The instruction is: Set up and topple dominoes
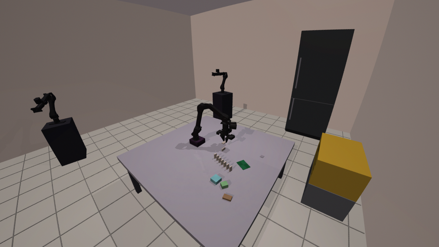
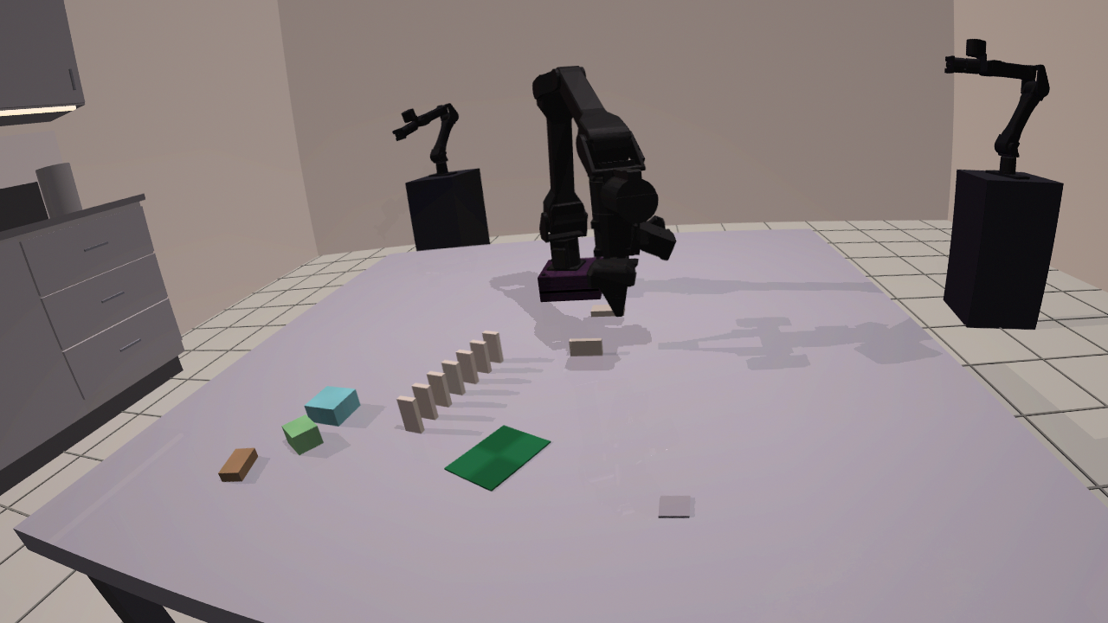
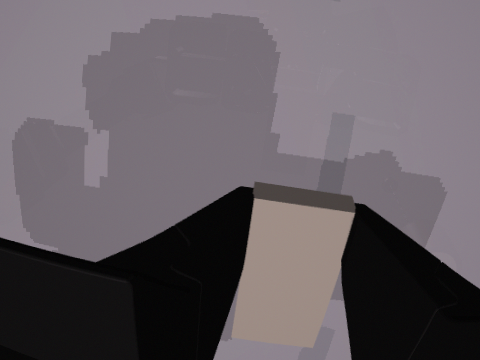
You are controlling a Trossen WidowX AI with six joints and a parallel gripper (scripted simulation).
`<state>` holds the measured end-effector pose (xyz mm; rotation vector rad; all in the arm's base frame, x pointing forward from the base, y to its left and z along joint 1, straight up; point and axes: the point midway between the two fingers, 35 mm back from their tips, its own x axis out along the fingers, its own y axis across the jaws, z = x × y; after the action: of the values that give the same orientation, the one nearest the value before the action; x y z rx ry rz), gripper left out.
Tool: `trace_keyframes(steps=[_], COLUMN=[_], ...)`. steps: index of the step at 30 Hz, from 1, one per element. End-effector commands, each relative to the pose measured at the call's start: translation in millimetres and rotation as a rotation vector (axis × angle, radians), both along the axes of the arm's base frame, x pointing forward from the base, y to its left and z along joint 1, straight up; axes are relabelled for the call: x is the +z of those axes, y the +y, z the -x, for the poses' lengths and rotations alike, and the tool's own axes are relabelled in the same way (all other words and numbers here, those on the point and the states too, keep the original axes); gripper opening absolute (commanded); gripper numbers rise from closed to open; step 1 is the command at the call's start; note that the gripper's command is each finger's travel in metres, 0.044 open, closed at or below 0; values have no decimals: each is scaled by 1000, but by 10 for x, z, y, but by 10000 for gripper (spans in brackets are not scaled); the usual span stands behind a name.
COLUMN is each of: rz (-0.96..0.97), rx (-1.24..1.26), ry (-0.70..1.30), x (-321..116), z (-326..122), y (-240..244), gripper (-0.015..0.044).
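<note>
My gripper (image 1: 225, 141) (image 2: 615, 308) (image 3: 299, 211) is shut on a beige domino (image 1: 223, 142) (image 2: 601, 311) (image 3: 292, 272). The fingers grip it by its two long sides, broad face up, and it appears to be a little above the table. A second loose domino (image 1: 223, 149) (image 2: 585, 348) lies on its long narrow side, nearer the exterior camera than the gripper. Several dominoes stand upright in an evenly spaced row, from the end nearer the arm's base (image 1: 215, 156) (image 2: 493, 347) to the other end (image 1: 230, 168) (image 2: 410, 415). The wrist view does not show the row.
A flat green square (image 1: 243, 164) (image 2: 498, 458) lies beside the row. A teal block (image 1: 215, 179) (image 2: 332, 406), a green block (image 1: 224, 184) (image 2: 302, 435) and a brown block (image 1: 227, 197) (image 2: 237, 465) lie beyond its far end. A small pale square (image 1: 261, 156) (image 2: 673, 506) lies farther off.
</note>
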<state>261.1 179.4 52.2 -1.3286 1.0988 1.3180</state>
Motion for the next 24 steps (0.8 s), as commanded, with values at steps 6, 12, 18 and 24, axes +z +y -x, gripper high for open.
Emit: trace_keyframes(steps=[6, 12, 18, 24], rz=[-7, -20, -31, -38], rx=[-52, -481, -923, -1293], ry=[-3, 9, 23, 35], x=[307, 310, 313, 315], z=[50, 333, 684, 1017], y=[102, 480, 825, 1072], gripper=[107, 107, 107, 107])
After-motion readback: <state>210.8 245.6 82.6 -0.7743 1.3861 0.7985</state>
